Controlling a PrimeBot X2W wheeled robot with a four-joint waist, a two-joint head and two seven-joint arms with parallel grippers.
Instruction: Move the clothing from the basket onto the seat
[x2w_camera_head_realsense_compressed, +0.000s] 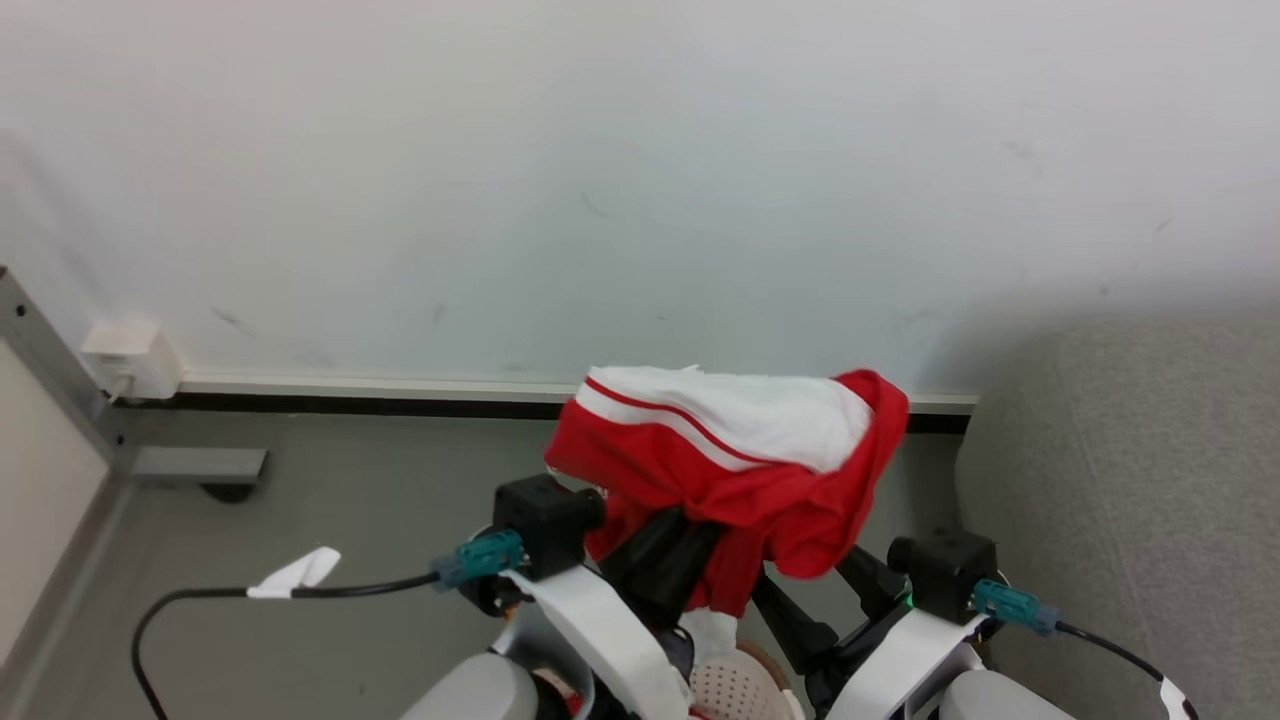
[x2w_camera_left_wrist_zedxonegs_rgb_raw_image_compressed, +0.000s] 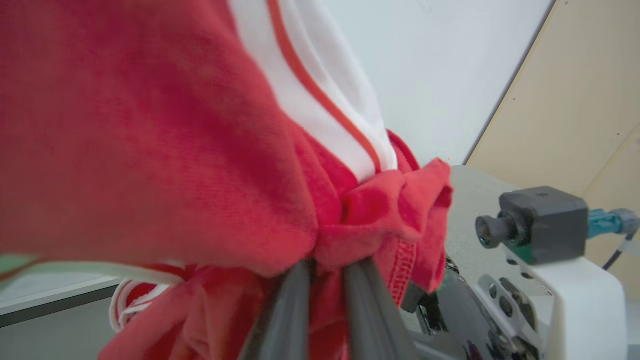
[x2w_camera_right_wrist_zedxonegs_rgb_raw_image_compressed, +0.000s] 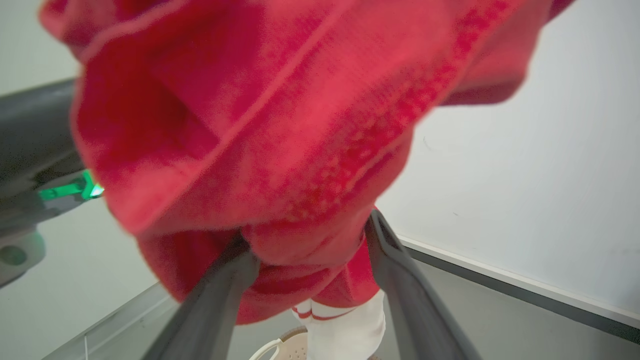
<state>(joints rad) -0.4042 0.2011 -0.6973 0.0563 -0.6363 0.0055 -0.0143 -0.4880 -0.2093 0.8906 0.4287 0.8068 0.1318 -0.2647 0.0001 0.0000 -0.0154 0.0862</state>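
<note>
Head view: the clothing is up in the air, held by the left arm only, right above the basket. The seat is off to the right, well apart.

Left wrist view: the left jaws are almost closed and pinch a fold of red cloth.

Right wrist view: the right jaws are wider apart, with a fat bunch of cloth between them. A white end hangs down toward the basket. I think this open side could slip out on the way to the seat, or the hanging end could catch.
</note>
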